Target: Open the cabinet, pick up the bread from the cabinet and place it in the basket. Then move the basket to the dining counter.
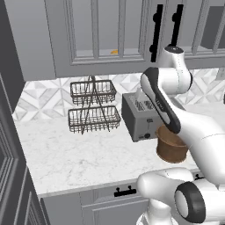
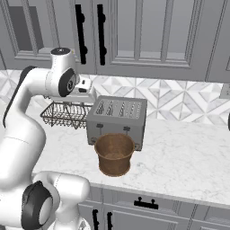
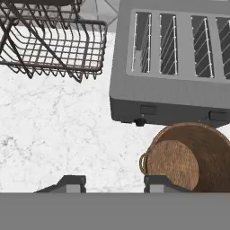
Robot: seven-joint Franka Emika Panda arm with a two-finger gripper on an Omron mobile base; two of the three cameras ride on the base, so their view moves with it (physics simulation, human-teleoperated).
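The grey upper cabinet [image 1: 101, 35] hangs over the counter with its glass doors closed, and its long black handles [image 2: 80, 31] stand upright. Behind the glass of the left door a small orange-yellow bit of bread [image 1: 114, 52] lies on the shelf. The round brown woven basket [image 2: 114, 153] stands empty on the white counter just in front of the toaster, and is also in the hand view [image 3: 188, 157]. My gripper [image 3: 112, 184] hangs open above the counter, left of the basket, with nothing between its fingertips. The dining counter is out of view.
A grey four-slot toaster [image 2: 117, 120] sits right behind the basket. A black two-tier wire rack [image 1: 93, 105] stands to its left against the tiled wall. Grey drawer fronts with short black pulls [image 2: 146, 204] run below the counter edge. A tall dark unit [image 1: 11, 176] borders the counter's left.
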